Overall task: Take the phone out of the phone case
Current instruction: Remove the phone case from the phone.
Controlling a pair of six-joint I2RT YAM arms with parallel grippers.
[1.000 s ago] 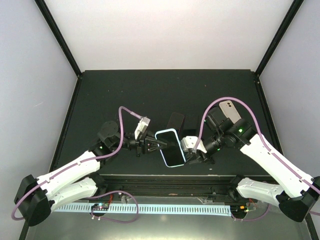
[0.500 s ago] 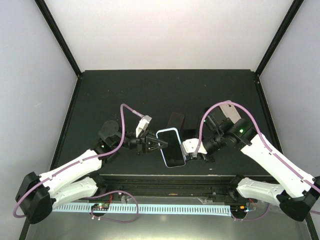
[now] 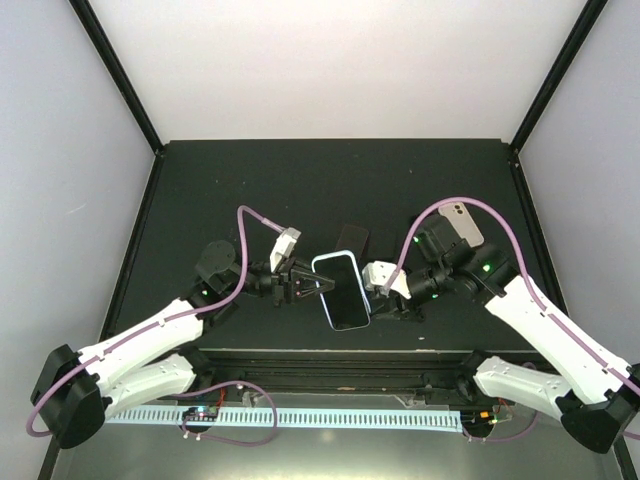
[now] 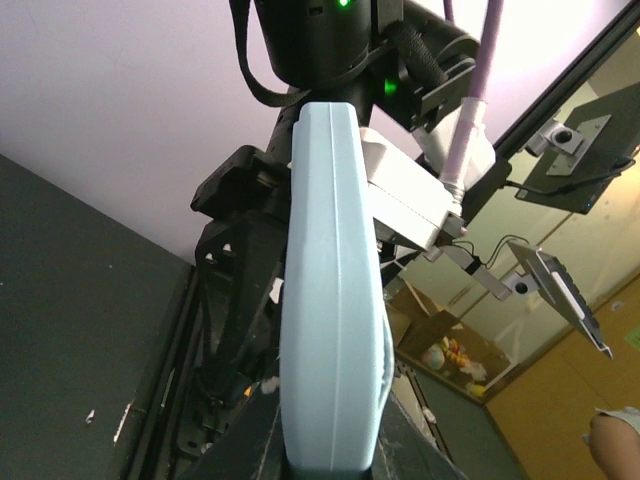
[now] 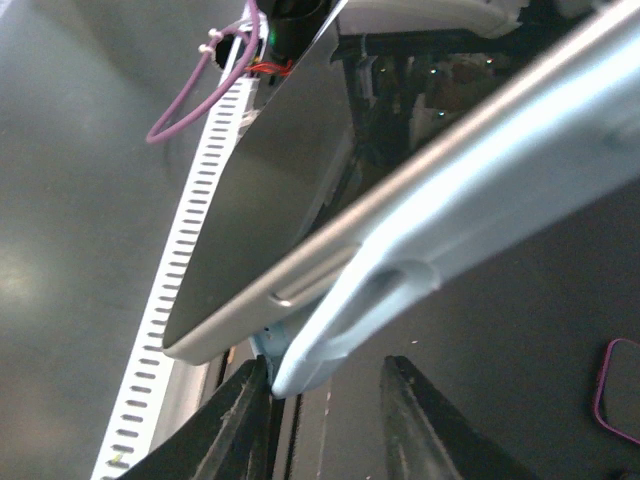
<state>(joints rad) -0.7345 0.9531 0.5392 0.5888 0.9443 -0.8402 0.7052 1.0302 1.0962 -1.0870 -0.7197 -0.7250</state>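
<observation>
Prying at one corner, the right end effector [image 3: 376, 292] works the lip of the phone case [image 4: 330, 300] away from the phone [image 3: 343, 292], which is held between both arms just inside the near edge of the tabletop [image 3: 250, 180], about midway along it. The left end effector [image 3: 308, 287] is clamped on the cased phone's left long side and holds it steady. In the right wrist view that arm's jaws stand apart, with the peeled pale blue corner lying against one of its fingers [image 5: 240, 420] and a gap left beside it. The phone's grey side edge has already sprung free of the case there, while the remainder of the rim looks seated. A plain black phone [image 3: 352, 240] lies just behind the pair, and a white-rimmed phone [image 3: 462, 222] rests toward the right edge. Separation appears to have begun but is far from complete. The next move likely calls for the right jaws to close on the loosened lip and draw it outward and down, while the left grip resists, so that the soft rim rolls off along the edge rather than snapping back.
</observation>
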